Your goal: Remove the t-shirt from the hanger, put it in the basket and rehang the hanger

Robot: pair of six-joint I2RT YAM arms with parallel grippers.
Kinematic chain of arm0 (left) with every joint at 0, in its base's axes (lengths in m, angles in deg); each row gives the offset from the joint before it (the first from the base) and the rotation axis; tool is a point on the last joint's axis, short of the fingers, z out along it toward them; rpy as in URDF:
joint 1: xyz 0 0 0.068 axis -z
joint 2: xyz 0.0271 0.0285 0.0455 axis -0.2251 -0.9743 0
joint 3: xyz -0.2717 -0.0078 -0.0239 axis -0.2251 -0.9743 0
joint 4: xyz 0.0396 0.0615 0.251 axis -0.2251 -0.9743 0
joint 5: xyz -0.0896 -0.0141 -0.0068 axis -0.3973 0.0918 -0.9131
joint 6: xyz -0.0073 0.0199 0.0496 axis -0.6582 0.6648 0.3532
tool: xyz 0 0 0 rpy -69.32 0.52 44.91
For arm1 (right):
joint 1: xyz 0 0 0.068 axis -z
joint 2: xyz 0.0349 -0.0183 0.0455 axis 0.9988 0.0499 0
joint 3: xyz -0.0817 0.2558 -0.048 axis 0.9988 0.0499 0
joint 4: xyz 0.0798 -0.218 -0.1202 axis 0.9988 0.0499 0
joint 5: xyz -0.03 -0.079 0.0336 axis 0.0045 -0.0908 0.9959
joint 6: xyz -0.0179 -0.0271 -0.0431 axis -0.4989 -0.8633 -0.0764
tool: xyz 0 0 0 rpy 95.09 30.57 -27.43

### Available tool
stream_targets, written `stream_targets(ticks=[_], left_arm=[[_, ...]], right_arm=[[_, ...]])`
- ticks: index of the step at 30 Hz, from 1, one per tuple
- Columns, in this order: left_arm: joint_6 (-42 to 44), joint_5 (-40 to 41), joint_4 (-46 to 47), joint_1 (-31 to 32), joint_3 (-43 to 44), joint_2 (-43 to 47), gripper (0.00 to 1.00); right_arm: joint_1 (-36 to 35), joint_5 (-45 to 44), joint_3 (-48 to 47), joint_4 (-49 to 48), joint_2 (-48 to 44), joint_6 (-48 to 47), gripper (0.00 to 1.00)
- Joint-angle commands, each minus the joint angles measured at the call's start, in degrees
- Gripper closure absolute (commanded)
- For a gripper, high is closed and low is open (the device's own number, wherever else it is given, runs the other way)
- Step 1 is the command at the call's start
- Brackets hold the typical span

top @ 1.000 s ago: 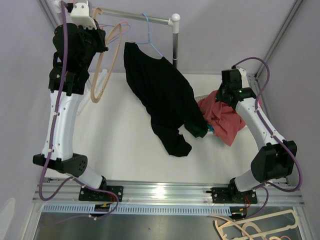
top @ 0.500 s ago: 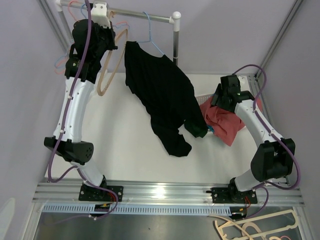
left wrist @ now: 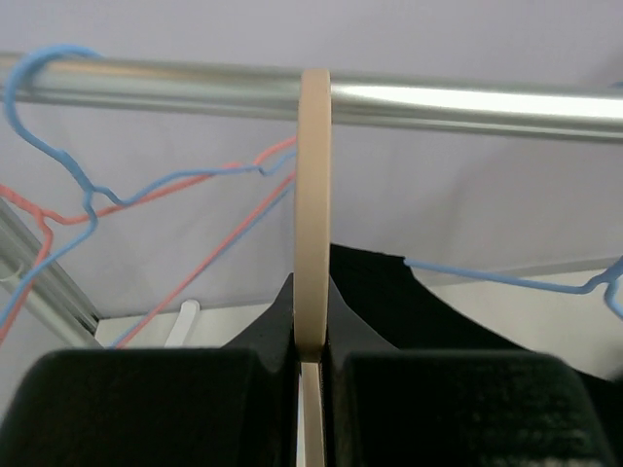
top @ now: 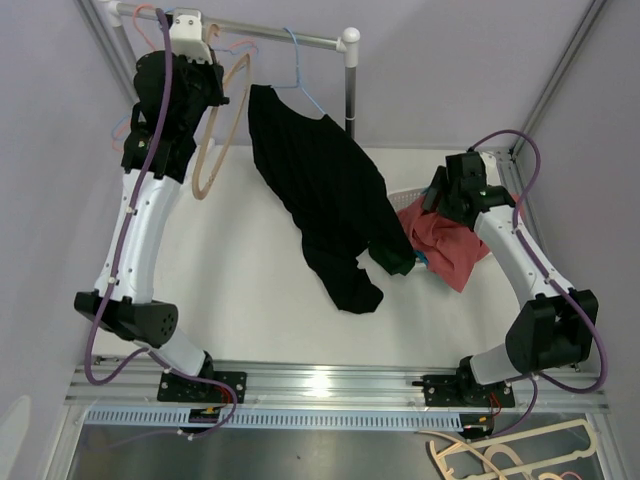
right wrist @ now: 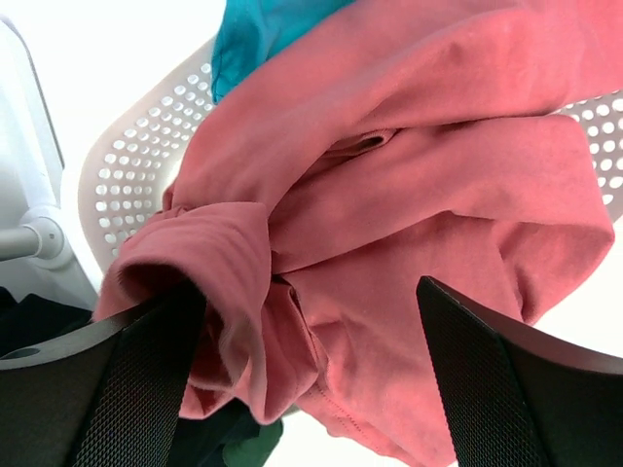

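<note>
One tan hanger (left wrist: 312, 195) pinched in our left gripper (left wrist: 311, 331) at far-left corner, our right gripper (right wrist: 307, 292) spread above red shirt (right wrist: 409, 195).

A silver clothes rail (top: 270, 37) crosses the back, ending at an upright post (top: 350, 88) with a white cap. Pale lilac walls (top: 450, 60) rise behind and beside the rail. Below it lies a white table (top: 240, 262); along the edge farthest from the rail, an aluminium beam (top: 330, 381) catches glare.
</note>
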Motion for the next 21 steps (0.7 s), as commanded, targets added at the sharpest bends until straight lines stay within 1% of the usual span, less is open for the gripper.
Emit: stream_targets(ticks=[1, 7, 10, 11, 14, 17, 21], left_arm=[[-0.67, 1.37, 6.30, -0.49, 1.74, 3.79, 0.99], [-0.67, 1.47, 8.58, -0.49, 2.01, 3.00, 0.99], [1.18, 2.08, 5.60, -0.76, 9.21, -2.87, 0.99], [1.53, 2.34, 4.72, -0.84, 13.31, -6.29, 0.99], [1.18, 3.40, 5.77, -1.02, 13.71, -10.00, 0.99], [-0.05, 2.26, 5.95, -1.02, 14.32, -11.94, 0.99], [-1.90, 2.25, 5.68, -1.02, 13.97, -12.21, 0.99]], right_arm=[[0.26, -0.51, -1.55, -0.92, -3.06, 0.17, 0.07], [0.26, -0.16, -1.81, -1.10, -4.11, 0.17, 0.07], [0.26, 0.46, -1.82, -1.18, -5.16, 0.35, 0.06], [0.26, 0.81, -1.47, -1.36, -5.69, 0.35, 0.06], [0.17, 1.34, -1.02, -1.80, -8.06, 0.35, 0.06], [0.35, 0.90, -0.76, -1.71, -10.17, 0.17, 0.06], [0.78, 0.20, -0.76, -1.54, -11.67, -0.62, 0.06]])
